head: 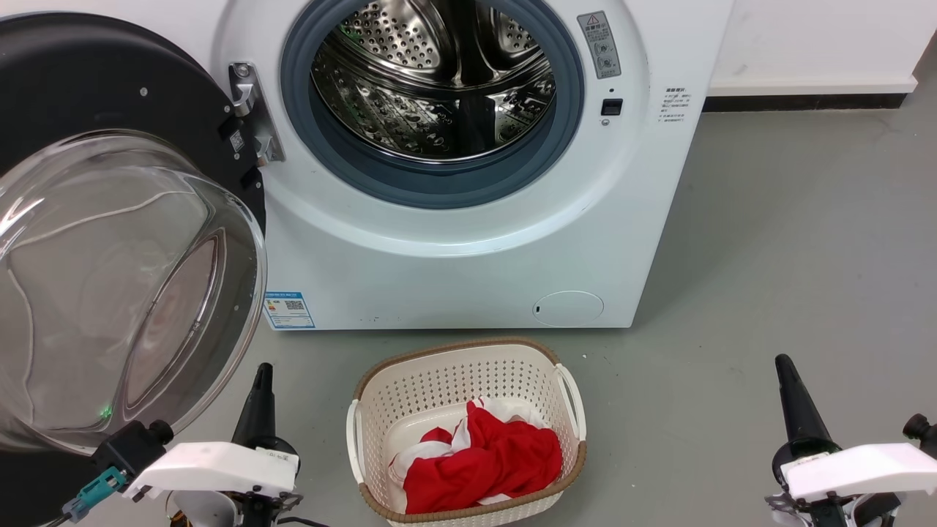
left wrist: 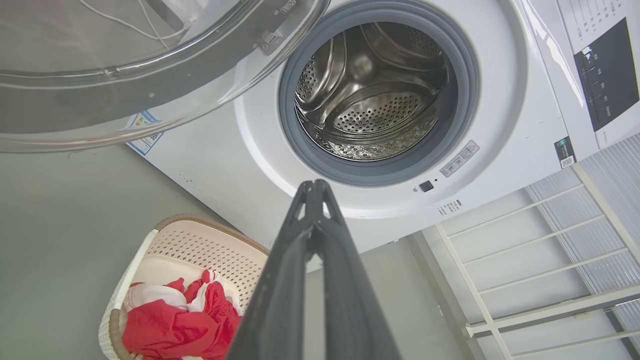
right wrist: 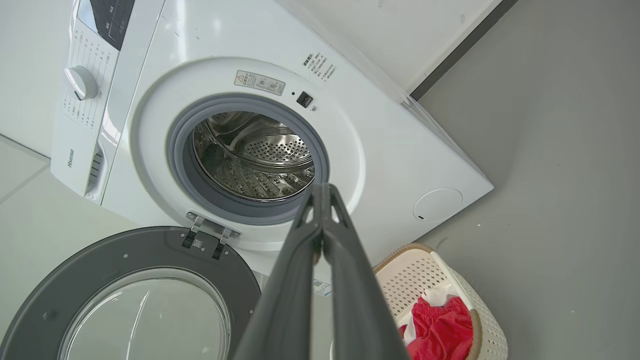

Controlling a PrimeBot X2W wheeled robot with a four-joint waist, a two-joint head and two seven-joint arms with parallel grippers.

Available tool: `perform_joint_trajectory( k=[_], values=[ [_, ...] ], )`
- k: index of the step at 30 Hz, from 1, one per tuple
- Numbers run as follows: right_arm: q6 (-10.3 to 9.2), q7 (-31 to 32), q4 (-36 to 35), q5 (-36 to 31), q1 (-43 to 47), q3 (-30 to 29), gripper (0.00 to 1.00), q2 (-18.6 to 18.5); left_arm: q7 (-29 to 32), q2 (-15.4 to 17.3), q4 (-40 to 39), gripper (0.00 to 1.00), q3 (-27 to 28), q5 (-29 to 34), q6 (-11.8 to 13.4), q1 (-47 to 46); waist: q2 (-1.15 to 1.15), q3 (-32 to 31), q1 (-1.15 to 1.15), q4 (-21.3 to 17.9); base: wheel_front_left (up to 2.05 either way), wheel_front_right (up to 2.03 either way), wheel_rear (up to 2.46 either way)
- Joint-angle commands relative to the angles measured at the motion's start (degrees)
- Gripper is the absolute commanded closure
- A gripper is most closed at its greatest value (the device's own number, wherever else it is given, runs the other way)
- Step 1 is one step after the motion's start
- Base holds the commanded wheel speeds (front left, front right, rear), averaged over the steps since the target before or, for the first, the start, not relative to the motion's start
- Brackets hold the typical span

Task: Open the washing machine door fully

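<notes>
The white washing machine (head: 454, 256) stands straight ahead with its steel drum mouth (head: 432, 80) exposed. The washing machine door (head: 95, 241) is swung wide out to the left on its hinge (head: 252, 113), its clear glass bowl bulging toward me. The door (right wrist: 125, 295) also fills the lower left of the right wrist view, and its rim (left wrist: 125, 75) crosses the top of the left wrist view. My left gripper (head: 262, 373) sits low, just right of the door's bowl, shut and holding nothing. My right gripper (head: 785, 364) is at the lower right over bare floor, shut and empty.
A cream perforated laundry basket (head: 381, 410) with red and white cloth (head: 483, 457) inside sits on the grey floor in front of the machine, between the two grippers. A white wall with dark skirting (head: 805, 101) runs behind on the right. A white rack (left wrist: 525, 260) shows beside the machine.
</notes>
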Motion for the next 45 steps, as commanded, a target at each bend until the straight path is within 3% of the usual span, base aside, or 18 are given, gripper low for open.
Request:
perform_joint_trajectory(
  k=[1,45],
  values=[
    [0.0,0.4,-0.1,2.2,-1.9,-0.2,1.0,-0.4,0.5,0.1,-0.3,1.0,0.4,-2.2,-0.4,-1.5,0.0,0.0,0.0,0.0,0.0,0.0,0.0],
    [-0.01,5.5,4.5,29.0,-5.2,-1.5,1.0,-0.3,7.4,-0.3,1.5,1.0,3.5,-29.5,-3.4,-2.9,0.0,0.3,0.0,0.4,0.0,0.0,0.0]
  ],
)
